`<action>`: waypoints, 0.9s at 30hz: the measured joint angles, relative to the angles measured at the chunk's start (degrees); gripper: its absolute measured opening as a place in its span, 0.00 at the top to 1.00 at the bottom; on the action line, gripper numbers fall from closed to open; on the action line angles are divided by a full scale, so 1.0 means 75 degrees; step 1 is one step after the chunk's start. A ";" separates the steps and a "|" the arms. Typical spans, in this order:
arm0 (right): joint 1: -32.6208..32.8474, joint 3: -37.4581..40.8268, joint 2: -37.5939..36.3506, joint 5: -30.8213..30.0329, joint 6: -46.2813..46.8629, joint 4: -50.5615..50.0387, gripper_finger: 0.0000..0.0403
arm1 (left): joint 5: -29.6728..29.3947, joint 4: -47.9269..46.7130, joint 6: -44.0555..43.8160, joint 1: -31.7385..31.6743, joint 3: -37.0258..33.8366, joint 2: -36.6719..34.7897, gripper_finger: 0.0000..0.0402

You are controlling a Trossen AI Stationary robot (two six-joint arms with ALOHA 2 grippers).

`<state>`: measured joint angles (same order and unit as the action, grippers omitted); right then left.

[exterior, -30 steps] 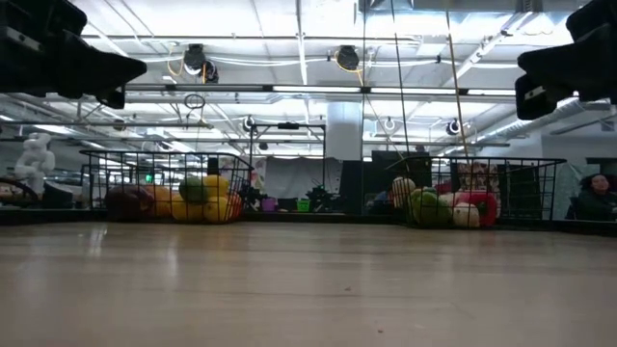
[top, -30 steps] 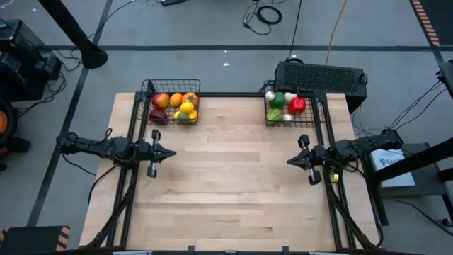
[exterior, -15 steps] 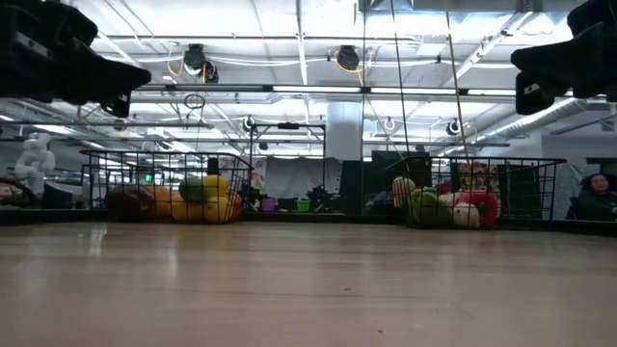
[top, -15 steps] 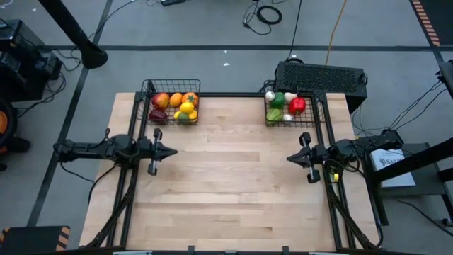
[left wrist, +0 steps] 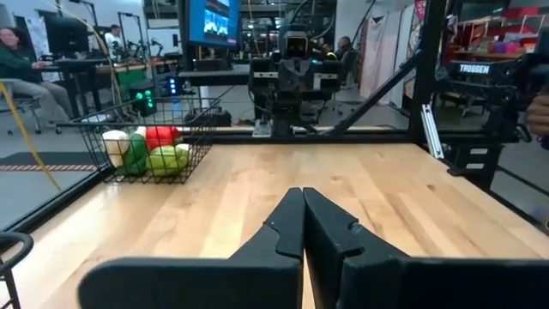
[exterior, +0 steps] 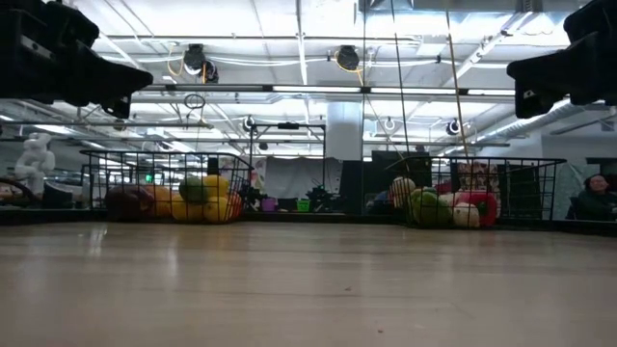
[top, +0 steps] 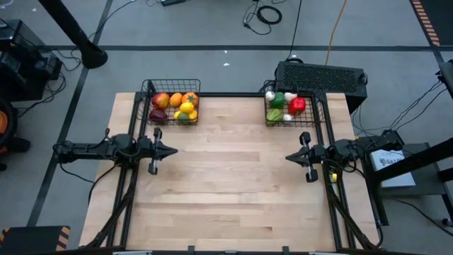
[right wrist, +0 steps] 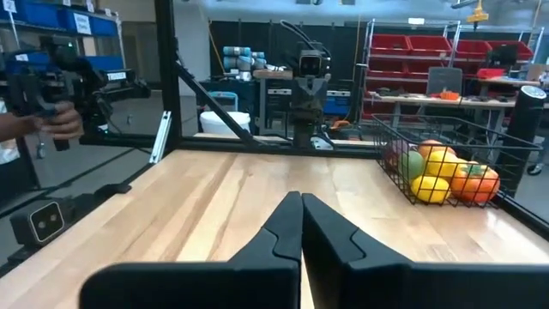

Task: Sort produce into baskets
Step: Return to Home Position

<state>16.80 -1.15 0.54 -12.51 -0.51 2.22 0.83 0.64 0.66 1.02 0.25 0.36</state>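
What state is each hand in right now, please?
Left hand: closed, holding nothing, over the table near its left edge.
Right hand: closed, holding nothing, near the right edge.

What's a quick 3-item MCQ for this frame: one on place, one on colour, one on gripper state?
1. Where is the produce?
A) loose on the floor
B) in the left wire basket and right wire basket
C) held by the arms

2. Main colours in the left wire basket?
A) orange, yellow, red
B) white only
C) blue

3. The left gripper and right gripper are:
A) open
B) shut on a pepper
C) shut, empty

1B: the high view shows every piece inside one of the two baskets.
2A: citrus and red pieces fill it.
3C: each wrist view shows the fingers pressed together with nothing between.
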 joint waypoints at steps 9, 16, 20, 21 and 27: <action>0.0000 0.0000 -0.0033 0.0287 -0.0434 -0.0021 1.00 | -0.0116 0.0029 0.0171 0.0000 0.0000 0.0000 0.94; 0.0000 0.0038 -0.0033 0.0323 -0.0793 0.0065 1.00 | -0.0124 0.0041 0.0168 0.0000 0.0000 0.0000 0.94; -0.0098 0.0041 -0.0035 0.0323 -0.1144 0.0099 1.00 | -0.0130 0.0044 0.0168 0.0000 0.0000 0.0000 0.93; -0.0169 0.0044 -0.0035 0.0323 -0.1169 0.0140 1.00 | -0.0134 0.0044 0.0168 0.0000 0.0000 0.0000 0.93; -0.0738 0.0044 -0.0035 0.1190 -0.1017 0.0370 1.00 | -0.0138 0.0044 0.0168 0.0000 0.0000 0.0000 0.93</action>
<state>11.26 -0.82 0.27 -3.59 -8.14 4.99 -0.21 0.98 1.91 1.02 0.25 0.36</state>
